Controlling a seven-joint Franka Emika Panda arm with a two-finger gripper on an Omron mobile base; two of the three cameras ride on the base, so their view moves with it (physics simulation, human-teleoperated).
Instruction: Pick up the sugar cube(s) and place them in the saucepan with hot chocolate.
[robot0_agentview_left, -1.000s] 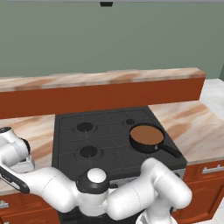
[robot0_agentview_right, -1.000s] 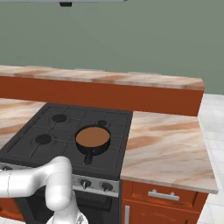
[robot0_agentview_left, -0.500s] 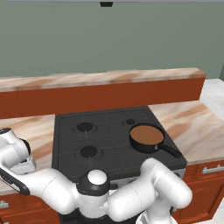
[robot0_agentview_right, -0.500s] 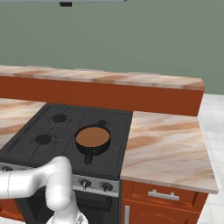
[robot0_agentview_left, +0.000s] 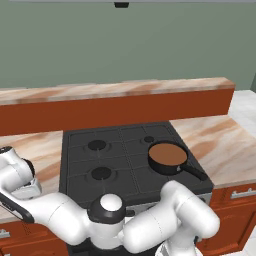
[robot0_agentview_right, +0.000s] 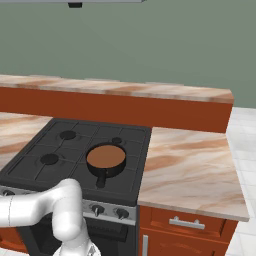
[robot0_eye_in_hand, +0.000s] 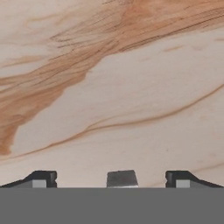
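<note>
Barely anything has shifted over the last second. My arm is folded far out over the marble counter (robot0_agentview_left: 46, 148) left of the stove (robot0_agentview_left: 116, 159), just as it was, and the base hasn't driven. I take that to mean the reach is over and I'm settled on the pick.

Down in the hand view, my gripper (robot0_eye_in_hand: 111, 180) is spread wide, one fingertip (robot0_eye_in_hand: 43, 178) off to each side. The sugar cube (robot0_eye_in_hand: 122, 178) sits on the marble in the gap between them, touching neither. It's a shade nearer one finger than the other, though well inside the opening.

So nothing is grabbed yet. The saucepan with hot chocolate (robot0_agentview_left: 169, 156) waits on the stove's front burner on the far side from me, brown surface flat, handle (robot0_agentview_right: 101, 179) pointing toward the stove's front edge.

Closing comes next, I reckon. A cube this small could squirt out sideways.
</note>
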